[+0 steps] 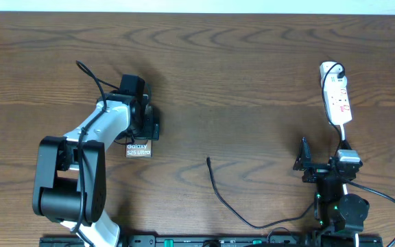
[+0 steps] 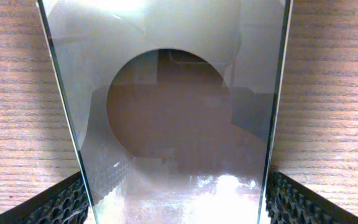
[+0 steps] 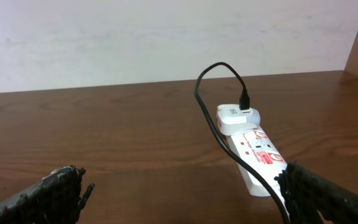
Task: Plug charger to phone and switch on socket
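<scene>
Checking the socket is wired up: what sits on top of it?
A white adapter is plugged into the socket at its far end, a black cable leaving it. The outlet under the adapter is covered.

A brown wooden table (image 1: 252, 82): a phone (image 1: 138, 149) lies left, a loose charger (image 1: 215, 186) mid-front, a socket (image 1: 336, 96) right.

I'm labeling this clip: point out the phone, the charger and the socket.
phone (image 1: 138, 149), overhead view, its lettered end.
charger (image 1: 208, 160), overhead view, its free plug tip.
socket (image 1: 338, 96), overhead view, middle of its white body.
</scene>
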{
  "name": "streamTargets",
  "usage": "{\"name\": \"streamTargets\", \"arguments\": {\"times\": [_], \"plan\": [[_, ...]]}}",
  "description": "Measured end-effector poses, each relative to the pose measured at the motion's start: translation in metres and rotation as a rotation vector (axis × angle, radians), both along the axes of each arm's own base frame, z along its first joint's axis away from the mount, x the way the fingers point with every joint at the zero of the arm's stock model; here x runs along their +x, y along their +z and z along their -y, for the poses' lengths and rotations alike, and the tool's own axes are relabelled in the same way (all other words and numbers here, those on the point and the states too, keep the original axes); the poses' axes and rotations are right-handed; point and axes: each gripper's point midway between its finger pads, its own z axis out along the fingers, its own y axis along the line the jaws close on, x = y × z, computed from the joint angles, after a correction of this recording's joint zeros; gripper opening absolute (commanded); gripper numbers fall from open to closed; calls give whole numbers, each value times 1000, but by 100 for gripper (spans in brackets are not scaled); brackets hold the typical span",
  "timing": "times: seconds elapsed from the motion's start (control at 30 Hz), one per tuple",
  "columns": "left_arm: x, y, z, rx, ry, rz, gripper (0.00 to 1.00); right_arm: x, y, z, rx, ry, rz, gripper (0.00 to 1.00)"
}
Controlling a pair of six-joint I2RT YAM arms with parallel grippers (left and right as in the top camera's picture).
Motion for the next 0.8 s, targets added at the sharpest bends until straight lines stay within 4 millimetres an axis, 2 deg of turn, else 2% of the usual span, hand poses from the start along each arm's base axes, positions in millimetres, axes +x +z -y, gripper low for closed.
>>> {"name": "streamTargets", "arguments": {"times": [0.4,0.53,0.8], "plan": [[0,0,0,0,0,0,86,0,0,0,0,0,0,99],[0,0,0,0,0,0,81,0,0,0,0,0,0,99],[0,0,0,-1,0,1,81,0,0,0,0,0,0,99]]}}
